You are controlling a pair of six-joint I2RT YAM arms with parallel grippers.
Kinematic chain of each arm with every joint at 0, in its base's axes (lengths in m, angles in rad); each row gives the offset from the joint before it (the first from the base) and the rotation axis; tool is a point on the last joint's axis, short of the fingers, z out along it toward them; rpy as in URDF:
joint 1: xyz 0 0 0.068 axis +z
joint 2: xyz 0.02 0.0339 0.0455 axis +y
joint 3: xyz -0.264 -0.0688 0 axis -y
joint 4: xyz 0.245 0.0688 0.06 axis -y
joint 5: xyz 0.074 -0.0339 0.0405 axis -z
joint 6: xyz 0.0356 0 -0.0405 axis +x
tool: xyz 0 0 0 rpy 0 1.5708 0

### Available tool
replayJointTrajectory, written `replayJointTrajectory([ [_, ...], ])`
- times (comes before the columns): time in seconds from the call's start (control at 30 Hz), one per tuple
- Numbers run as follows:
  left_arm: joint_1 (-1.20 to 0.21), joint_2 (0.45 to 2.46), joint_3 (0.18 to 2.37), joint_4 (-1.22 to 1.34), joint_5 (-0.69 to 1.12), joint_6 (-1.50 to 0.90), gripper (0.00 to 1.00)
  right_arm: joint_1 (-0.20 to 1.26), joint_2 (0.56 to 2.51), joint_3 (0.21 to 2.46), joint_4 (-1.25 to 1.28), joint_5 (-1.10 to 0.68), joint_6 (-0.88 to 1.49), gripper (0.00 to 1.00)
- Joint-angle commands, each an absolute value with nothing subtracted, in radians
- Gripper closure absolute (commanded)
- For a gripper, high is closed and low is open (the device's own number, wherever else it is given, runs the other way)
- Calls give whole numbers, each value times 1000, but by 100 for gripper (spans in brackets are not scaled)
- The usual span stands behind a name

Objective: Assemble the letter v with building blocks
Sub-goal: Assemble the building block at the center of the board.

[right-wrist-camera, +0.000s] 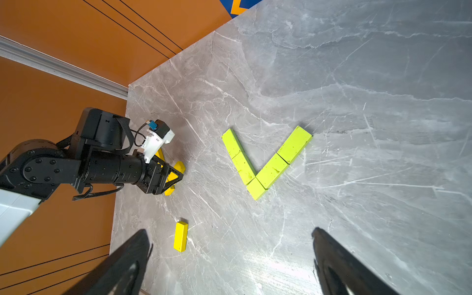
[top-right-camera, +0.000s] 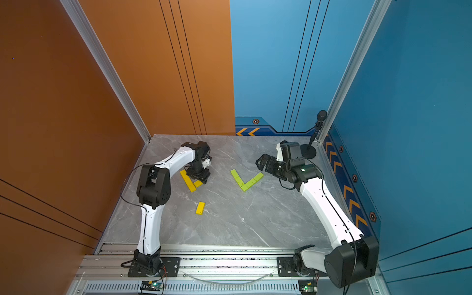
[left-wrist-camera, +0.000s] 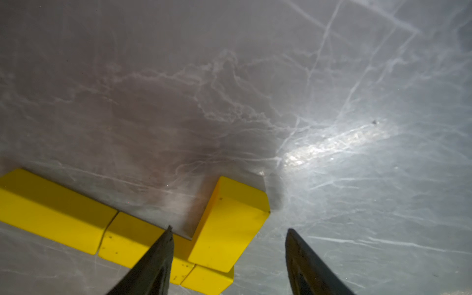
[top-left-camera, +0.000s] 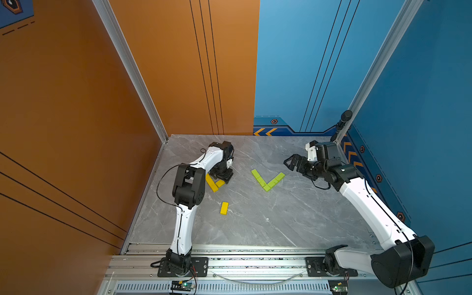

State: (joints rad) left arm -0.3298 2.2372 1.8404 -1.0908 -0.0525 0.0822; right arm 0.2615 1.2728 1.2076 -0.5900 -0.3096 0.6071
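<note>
**Green V laid out, yellow V part-built under the left claw**

A grey marbled worktop [top-left-camera: 255, 224] is enclosed by orange walls [top-left-camera: 76, 102] on the left and blue walls [top-left-camera: 421, 102] on the right. 2 white-and-black arms are mounted on a rail [top-left-camera: 255, 263] at its near edge. The left arm [top-left-camera: 182, 224] is bent over the far left part of the worktop. The right arm [top-left-camera: 370, 204] is stretched along the right side.

The right claw [top-left-camera: 290, 163] is held near the far right tip of the green V [top-left-camera: 273, 181]. Its jaws are spread wide, and nothing is seen between them.

The left claw [top-left-camera: 224, 176] is pointed down at the yellow blocks. In the left wrist view the left claw [left-wrist-camera: 228, 229] is seen released, its jaws set on either side of a yellow brick [left-wrist-camera: 229, 224]. A gap is shown between the brick and 1 finger [left-wrist-camera: 301, 255]; contact on the other side cannot be told.

The green V is made of 5 blocks laid flat near the middle of the worktop, each touching the next. To its left, a row of yellow blocks [top-left-camera: 212, 184] is laid as 1 stroke, and the yellow brick between the jaws is set against its near end. 1 loose yellow brick [top-left-camera: 224, 208] is seen lying flat, apart from the others and nearer the rail.
</note>
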Motion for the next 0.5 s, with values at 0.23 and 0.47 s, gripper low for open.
replayJointTrajectory([
  [0.23,-308,2253,1842,-1086,-17,91,36,264,1224,1173,-540,-295,644,0],
  [0.47,-319,2267,1823,-1079,-22,92,40,261,1209,1169,-537,-279,650,0],
])
